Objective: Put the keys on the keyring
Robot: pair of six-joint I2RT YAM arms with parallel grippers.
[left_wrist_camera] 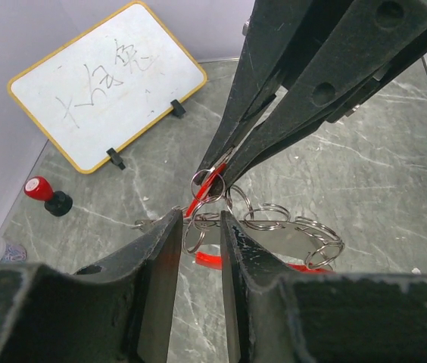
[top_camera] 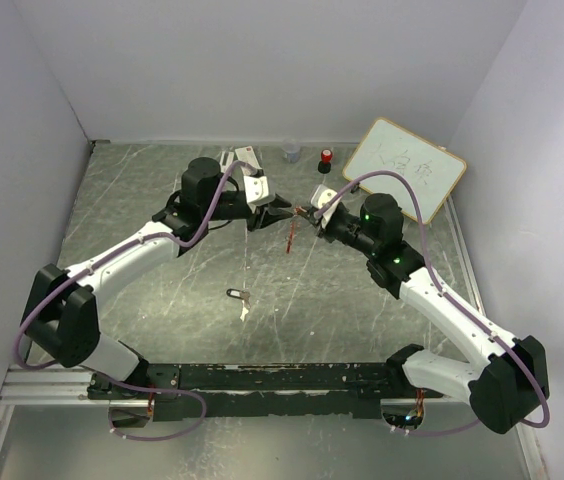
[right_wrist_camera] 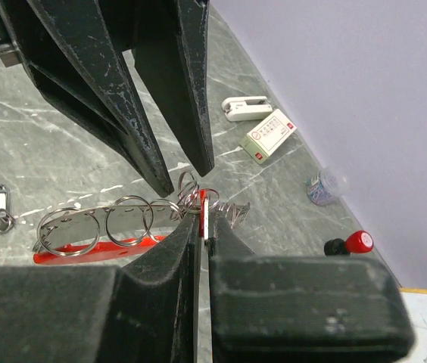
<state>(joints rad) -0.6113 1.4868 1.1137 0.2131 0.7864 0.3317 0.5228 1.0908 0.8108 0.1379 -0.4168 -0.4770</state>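
**Over the grey table, two pincers meet at the keyring**

The table (top_camera: 162, 300) is grey stone with white streaks, and plain pale walls (top_camera: 262, 60) stand round it. Above its middle the two arms meet nose to nose. The keyring (top_camera: 292, 237) hangs between them, up off the table. It is a long curved red piece with a bunch of thin, shiny silver rings (right_wrist_camera: 126, 219) linked to it.

The right pincer (right_wrist_camera: 204, 223) is squeezed tight on the keyring, with a bit of red and silver showing in its grip. The left pincer (left_wrist_camera: 201, 215) has its jaws only a little apart, with one silver ring in the gap. I cannot tell if it pinches that ring or just sits around it.

A key (top_camera: 235, 293) with a black and white tag lies flat on the table, well apart from the keyring. I cannot pick out any key among the red bits.

I think they are getting a ring ready. Next, one pincer must hold the ring steady while the other fetches the key. The key's tiny hole must meet the thin wire just right.
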